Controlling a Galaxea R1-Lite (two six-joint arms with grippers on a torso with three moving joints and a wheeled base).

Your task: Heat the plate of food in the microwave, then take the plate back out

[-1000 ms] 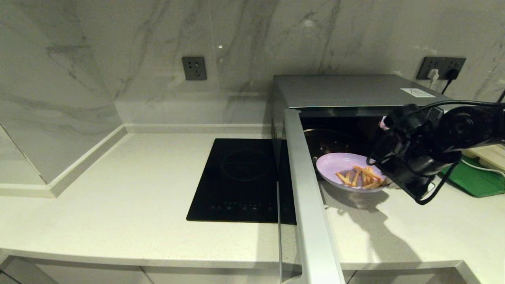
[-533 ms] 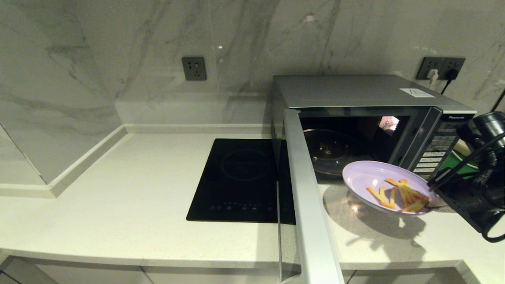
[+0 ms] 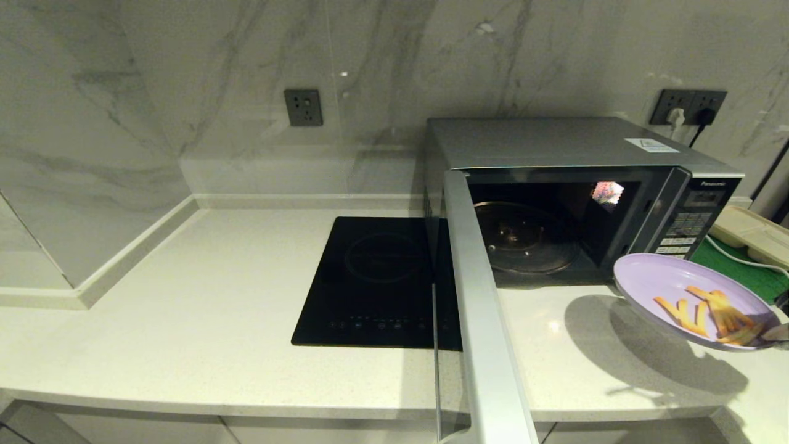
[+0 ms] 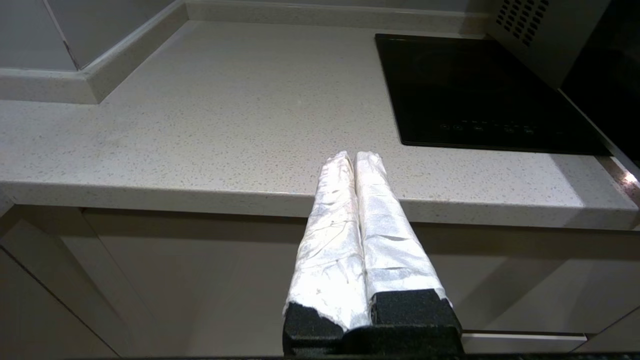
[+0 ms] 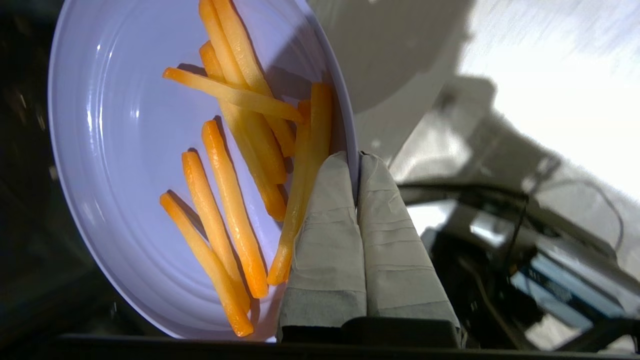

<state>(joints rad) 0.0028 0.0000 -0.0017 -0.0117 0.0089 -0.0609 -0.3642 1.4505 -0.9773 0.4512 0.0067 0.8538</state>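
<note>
We are holding the plate of fries (image 3: 690,299) above the counter (image 3: 246,277), right of the open Panasonic microwave (image 3: 573,148). Our right gripper (image 5: 356,160) is pinching only its rim, so tilting risks spilling fries. Our left gripper (image 4: 355,157) is sitting closed in front of the counter edge.

A pale speckled countertop (image 3: 185,296) runs the full width of the view, with a raised ledge (image 3: 138,250) along its left side. A flat black glass cooktop (image 3: 376,283) is set flush into it, touch controls along its near edge. The marble-patterned wall (image 3: 185,74) carries a dark socket plate (image 3: 303,106); a second socket (image 3: 688,106) at far right holds two plugs. A green flat tray (image 3: 743,271) lies at far right, a beige compartment tray (image 3: 749,231) resting on it
</note>
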